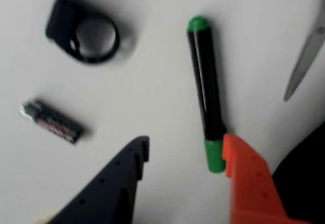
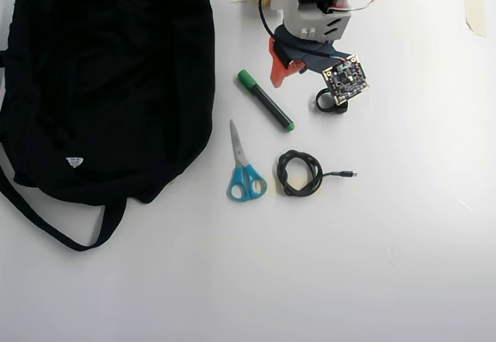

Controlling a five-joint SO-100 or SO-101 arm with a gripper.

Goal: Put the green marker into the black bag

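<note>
One black bag (image 2: 108, 86) dominates the overhead view, slumped at the left of the white table (image 2: 403, 264) with its straps trailing below and a small white tag on its fabric. It looks soft and floppy, and I cannot make out an opening to drop anything through.

One arm (image 2: 314, 5) reaches in from the top edge. Its gripper (image 1: 185, 150) hangs above the table with the jaws partly open and nothing between them; in the wrist view the orange finger (image 1: 249, 183) sits just beside the marker's capped end, the dark finger (image 1: 114, 188) well apart on the other side.

One pair of blue-handled scissors (image 2: 244, 173) lies below the marker, near one coiled black cable (image 2: 301, 173).

One green marker (image 2: 265, 100) lies flat and slanted between the bag and the arm, touching neither. It should be light and rigid, with a smooth, round barrel likely to roll or slip; squeezing across the black barrel near its middle seems safest.

One black ring-shaped part (image 1: 86, 31) and one small battery (image 1: 51, 121) appear in the wrist view.
</note>
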